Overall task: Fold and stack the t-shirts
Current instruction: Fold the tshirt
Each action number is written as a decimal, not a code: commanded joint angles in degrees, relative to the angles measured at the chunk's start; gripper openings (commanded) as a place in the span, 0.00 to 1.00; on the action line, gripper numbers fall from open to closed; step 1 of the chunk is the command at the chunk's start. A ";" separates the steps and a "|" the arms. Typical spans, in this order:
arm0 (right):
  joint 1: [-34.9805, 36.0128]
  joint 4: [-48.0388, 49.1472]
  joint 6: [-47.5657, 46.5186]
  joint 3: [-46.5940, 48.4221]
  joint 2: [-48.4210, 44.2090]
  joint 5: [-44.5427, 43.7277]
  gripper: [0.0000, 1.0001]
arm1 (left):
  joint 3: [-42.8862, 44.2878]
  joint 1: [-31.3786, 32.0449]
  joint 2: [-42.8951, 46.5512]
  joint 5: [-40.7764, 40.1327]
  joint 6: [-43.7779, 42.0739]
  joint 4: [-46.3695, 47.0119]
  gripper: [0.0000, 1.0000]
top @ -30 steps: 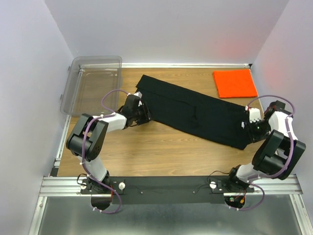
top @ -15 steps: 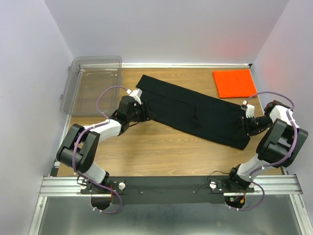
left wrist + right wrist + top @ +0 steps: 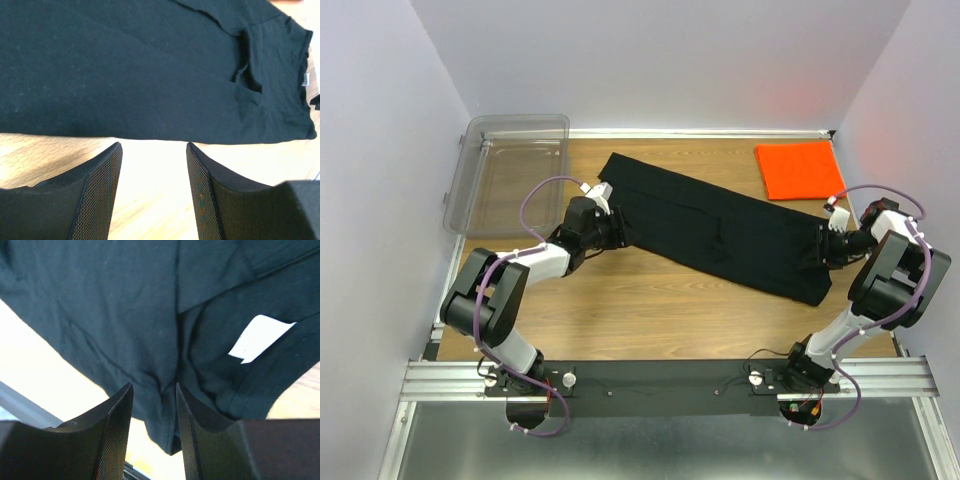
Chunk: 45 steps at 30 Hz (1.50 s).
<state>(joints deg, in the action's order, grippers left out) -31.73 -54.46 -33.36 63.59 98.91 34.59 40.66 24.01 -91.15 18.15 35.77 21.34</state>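
The black t-shirt [image 3: 720,230] lies folded in a long strip, running diagonally from back left to front right on the wooden table [image 3: 650,300]. A folded orange t-shirt [image 3: 800,170] rests at the back right corner. My left gripper [image 3: 618,229] is low at the strip's left end. In the left wrist view it [image 3: 154,150] stands open over bare wood, the black t-shirt [image 3: 150,70] just ahead of the fingertips. My right gripper [image 3: 817,250] is at the strip's right end. In the right wrist view it [image 3: 154,390] is open above wrinkled black cloth [image 3: 125,305] near a white tag [image 3: 260,337].
A clear plastic bin [image 3: 510,175] sits at the back left, partly over the table's edge. White walls close in the left, back and right sides. The arms' bases stand on a metal rail [image 3: 660,380] at the near edge.
The left gripper has shifted slightly toward the back along the shirt's left end. The right wrist has swung back and left, bringing its gripper over the shirt's right end.
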 commanded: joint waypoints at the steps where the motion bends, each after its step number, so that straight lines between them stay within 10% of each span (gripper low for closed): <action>1: -0.27 5.13 4.61 0.66 2.16 -2.41 0.47 | -0.50 -0.01 -1.13 0.75 -1.23 1.77 0.62; 23: -0.09 4.72 2.69 -2.51 4.80 0.12 0.40 | -0.06 -0.02 -2.45 1.45 -1.14 1.77 0.61; 31: -0.09 4.36 2.07 -1.28 3.31 -0.31 0.02 | 0.29 -0.02 -4.47 1.19 -0.17 0.98 0.61; 45: -0.09 6.29 3.48 2.76 1.54 -4.27 0.01 | 1.17 -0.02 -6.05 -0.13 -0.26 -0.60 0.61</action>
<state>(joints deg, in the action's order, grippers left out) -31.73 -49.30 -30.41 64.23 101.86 32.21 40.71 24.01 -96.33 18.61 35.59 20.86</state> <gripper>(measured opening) 0.011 0.606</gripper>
